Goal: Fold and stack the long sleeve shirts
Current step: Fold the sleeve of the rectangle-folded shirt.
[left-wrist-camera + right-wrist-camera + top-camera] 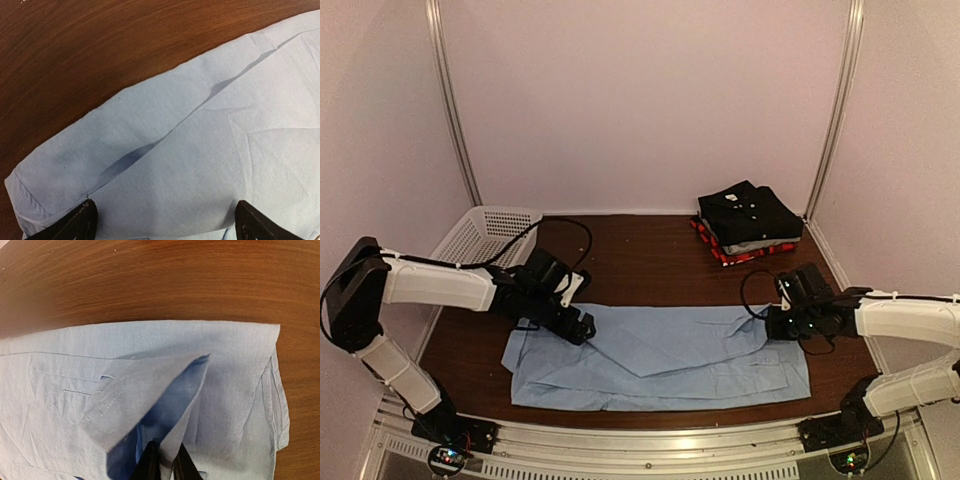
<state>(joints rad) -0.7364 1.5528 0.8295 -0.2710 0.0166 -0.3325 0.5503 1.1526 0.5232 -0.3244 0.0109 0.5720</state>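
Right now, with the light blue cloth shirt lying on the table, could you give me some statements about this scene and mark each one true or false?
1. The light blue cloth shirt lies spread on the dark brown wooden table. True.
2. The left gripper is shut on the shirt. False: its jaws stand wide open over the cloth.
3. The right gripper pinches a raised flap of the shirt. True.
4. The stack of folded shirts sits in the white plastic mesh basket. False: it sits on the table, far right; the basket is far left.
5. The black folded shirt is lowest in the stack. False: it is on top; the red-plaid shirt is lowest.
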